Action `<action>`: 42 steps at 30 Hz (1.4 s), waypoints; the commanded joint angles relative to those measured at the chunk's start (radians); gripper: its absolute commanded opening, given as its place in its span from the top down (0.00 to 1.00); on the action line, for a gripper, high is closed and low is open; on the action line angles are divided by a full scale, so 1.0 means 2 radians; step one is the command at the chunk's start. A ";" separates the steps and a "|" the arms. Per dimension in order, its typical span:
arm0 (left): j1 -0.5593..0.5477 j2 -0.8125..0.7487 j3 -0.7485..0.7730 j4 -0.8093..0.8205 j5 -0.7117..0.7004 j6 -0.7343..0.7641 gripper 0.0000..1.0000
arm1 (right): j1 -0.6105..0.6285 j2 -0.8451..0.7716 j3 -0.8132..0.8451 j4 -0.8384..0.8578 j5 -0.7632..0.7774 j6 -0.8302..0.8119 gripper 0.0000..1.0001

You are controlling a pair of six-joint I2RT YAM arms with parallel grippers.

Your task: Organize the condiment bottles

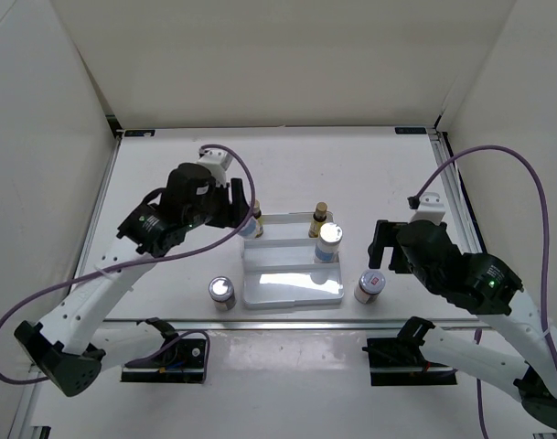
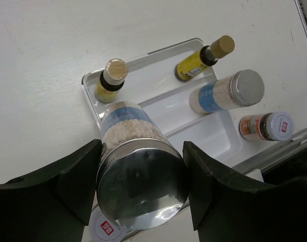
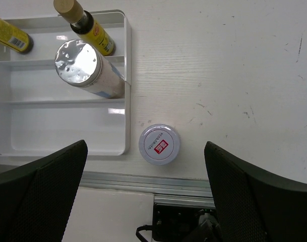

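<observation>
My left gripper [image 1: 245,219] [image 2: 141,154] is shut on a white bottle with a blue label and silver lid [image 2: 138,171], held over the left end of the white stepped tray [image 1: 292,291]. Two slim amber bottles [image 2: 113,79] [image 2: 206,56] stand on the tray's back step. The second white bottle [image 1: 329,240] [image 3: 85,68] stands on the middle step at the right. One short jar [image 1: 222,291] stands left of the tray, the other [image 1: 369,286] [image 3: 159,144] right of it. My right gripper [image 1: 380,247] [image 3: 145,148] is open and empty above that right jar.
The tray's front step [image 3: 62,128] holds nothing. A metal rail [image 3: 143,179] runs along the table's near edge just below the right jar. White walls enclose the table at the back and sides.
</observation>
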 commanded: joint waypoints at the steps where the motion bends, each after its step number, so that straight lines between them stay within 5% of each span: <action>1: -0.020 0.028 0.007 0.016 0.009 -0.017 0.76 | 0.002 -0.002 0.001 -0.008 0.015 0.010 0.00; 11: -0.058 0.088 -0.024 0.066 -0.021 -0.026 0.78 | 0.002 -0.002 -0.004 -0.018 0.013 0.020 0.00; 21: -0.063 0.146 -0.067 0.095 -0.057 -0.041 0.68 | 0.002 0.048 -0.023 -0.023 -0.029 0.088 0.00; 25: -0.063 0.160 -0.067 0.100 -0.062 -0.041 0.56 | 0.002 0.081 -0.042 -0.023 -0.043 0.120 0.00; 32: -0.063 0.160 -0.071 0.096 -0.062 -0.041 0.00 | 0.002 0.087 -0.066 -0.023 -0.057 0.161 0.00; 42: -0.063 0.005 -0.062 0.076 -0.090 -0.027 0.00 | 0.002 0.087 -0.124 -0.028 -0.056 0.224 0.00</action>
